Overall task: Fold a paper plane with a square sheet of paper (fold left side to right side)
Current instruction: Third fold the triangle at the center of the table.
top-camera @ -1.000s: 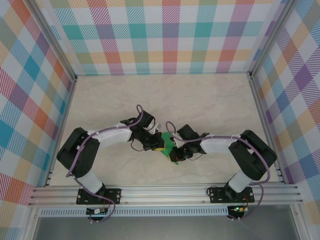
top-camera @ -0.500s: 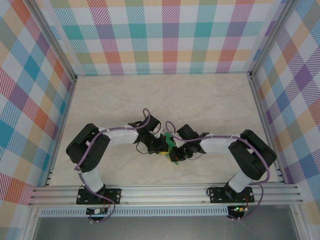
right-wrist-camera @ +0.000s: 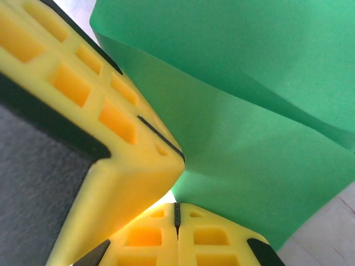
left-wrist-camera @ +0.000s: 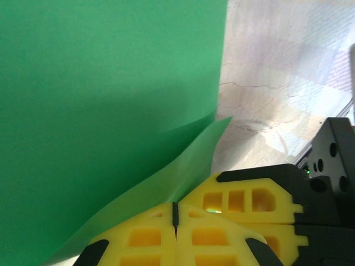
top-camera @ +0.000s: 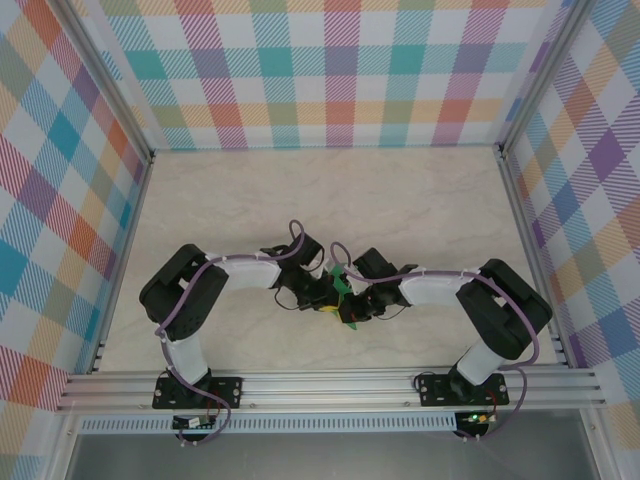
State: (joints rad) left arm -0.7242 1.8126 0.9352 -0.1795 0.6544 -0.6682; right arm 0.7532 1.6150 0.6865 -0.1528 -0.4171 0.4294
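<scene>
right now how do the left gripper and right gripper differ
The left gripper reaches in from the left of the green paper; the right gripper from the right. Seen from its own wrist, the paper lies up and left of the left gripper, up and right of the right gripper. Both have yellow fingers shut, tips nearly meeting; whether either pinches paper is unclear.

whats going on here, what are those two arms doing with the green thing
Two robot arms are working a sheet of green paper that is meant to become a paper plane. They meet tip to tip near the middle of the table. The left gripper and the right gripper are both shut, and each appears to pinch the paper, which rests on the table. The paper is bent over itself in layers; how far the folding has got is hard to tell.
</scene>
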